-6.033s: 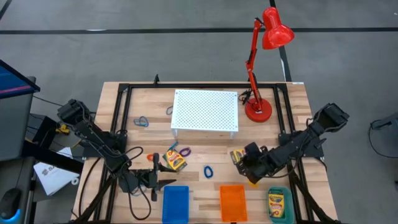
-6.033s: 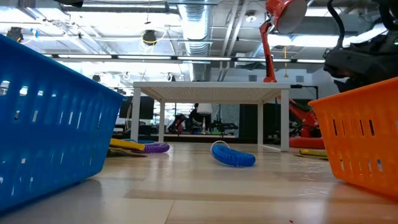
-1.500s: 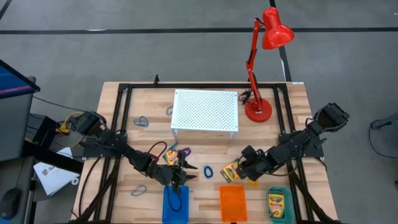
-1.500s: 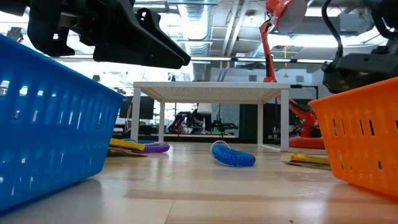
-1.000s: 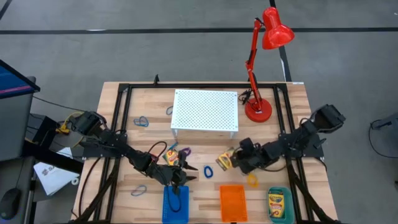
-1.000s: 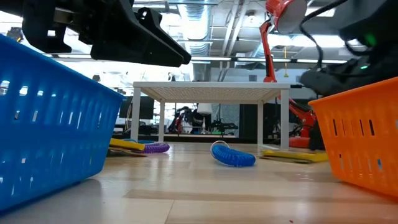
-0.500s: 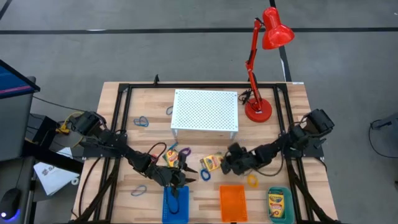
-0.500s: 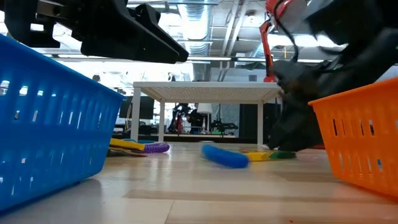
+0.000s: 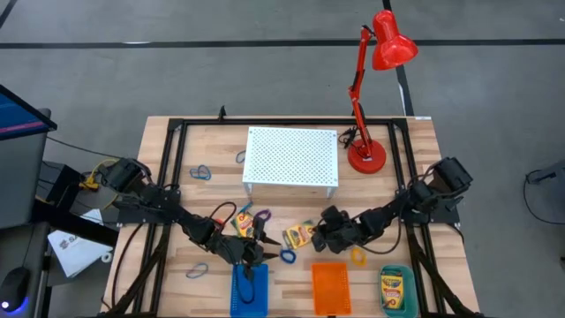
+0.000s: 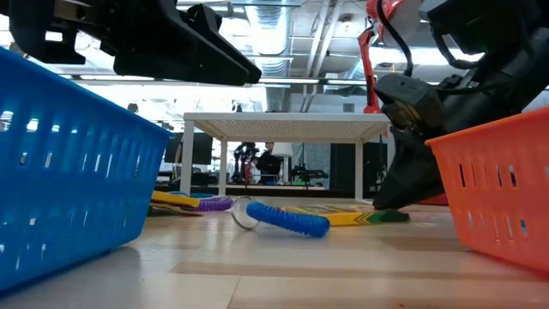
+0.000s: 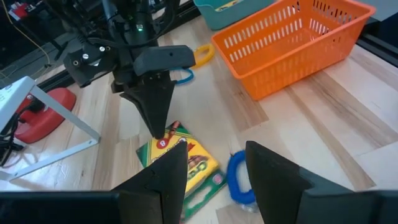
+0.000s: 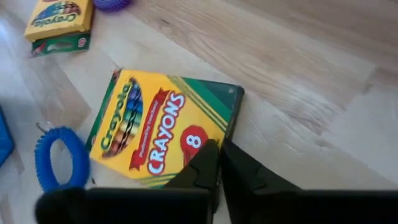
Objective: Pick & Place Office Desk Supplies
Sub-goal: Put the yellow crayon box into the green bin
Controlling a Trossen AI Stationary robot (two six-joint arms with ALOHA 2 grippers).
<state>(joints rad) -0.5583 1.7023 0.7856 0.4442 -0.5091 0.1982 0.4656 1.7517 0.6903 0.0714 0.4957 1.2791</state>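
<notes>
Right tool [image 12: 217,163], clenched empty, tips pressing the crayon box [image 12: 166,127] flat, probably sliding it across the worktop [image 9: 406,141]; blue loop [image 12: 61,157] just beside.

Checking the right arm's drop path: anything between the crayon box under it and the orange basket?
Nothing visible. The crayon box lies flat under the shut right gripper, bare wood between it and the orange basket. The blue coil loop lies off to the side.

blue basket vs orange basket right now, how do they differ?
Colour: the blue basket sits toward the left arm's side of the front edge, the orange basket toward the right arm's.
Contents: the blue basket looks empty; so does the orange basket.
Overhead: the left gripper hangs above the blue basket; nothing hangs above the orange one.
Both are slotted plastic, similar in size.
</notes>
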